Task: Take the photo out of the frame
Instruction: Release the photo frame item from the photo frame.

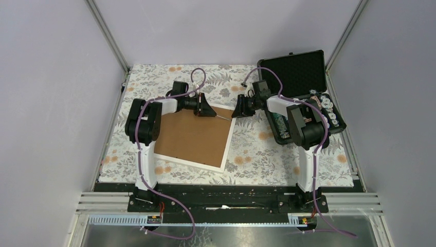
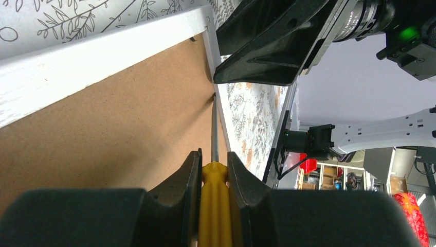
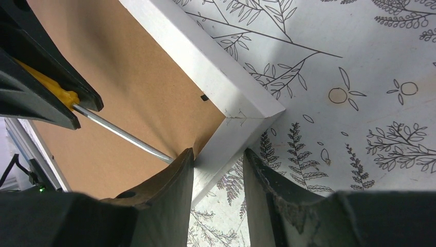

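The frame (image 1: 193, 136) lies face down on the floral cloth, its brown fibreboard back up inside a thin white border (image 3: 205, 56). The photo is hidden under the back. My left gripper (image 1: 205, 110) is shut on a yellow-handled screwdriver (image 2: 214, 206). The screwdriver's steel shaft (image 3: 123, 135) reaches the inner edge of the frame's right side near the far right corner. My right gripper (image 1: 237, 110) is closed on the border at that corner (image 3: 218, 159). Its inner finger (image 3: 169, 190) is against the border; the outer finger is against its outer side.
An open black foam-lined case (image 1: 298, 72) with small parts in it stands at the back right, close behind my right arm. The floral cloth (image 1: 257, 154) covers the table around the frame. Metal rails run along the near edge.
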`<state>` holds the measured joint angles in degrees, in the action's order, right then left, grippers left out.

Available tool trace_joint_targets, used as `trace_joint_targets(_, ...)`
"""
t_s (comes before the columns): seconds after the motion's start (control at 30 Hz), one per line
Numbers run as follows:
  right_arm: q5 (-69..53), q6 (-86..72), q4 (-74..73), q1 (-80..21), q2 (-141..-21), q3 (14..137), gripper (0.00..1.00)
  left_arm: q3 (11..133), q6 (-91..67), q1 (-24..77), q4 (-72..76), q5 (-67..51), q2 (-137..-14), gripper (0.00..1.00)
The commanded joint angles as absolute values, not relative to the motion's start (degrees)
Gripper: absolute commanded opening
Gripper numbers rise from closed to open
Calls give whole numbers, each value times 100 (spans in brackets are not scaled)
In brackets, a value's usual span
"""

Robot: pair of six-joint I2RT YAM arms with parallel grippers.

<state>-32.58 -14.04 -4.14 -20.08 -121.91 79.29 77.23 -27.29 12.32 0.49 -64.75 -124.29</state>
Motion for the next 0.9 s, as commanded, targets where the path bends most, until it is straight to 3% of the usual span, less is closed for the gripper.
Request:
trace_joint_targets(0.0,-3251,-1273,-363,-2191,-12561,7974,32,7876,-2768,1506,73,-6403,-12581,0)
trace_joint_targets(0.43,-3218,-1619,-364,-2398,-12924,7967,1,7765,-2634,2265,9,-5324,-11655,0)
trace_joint_targets(0.87,-2947,-2043,-308,-2445,-13045,7757,0,8134,-2477,3327,-740,-4223,-11179,0)
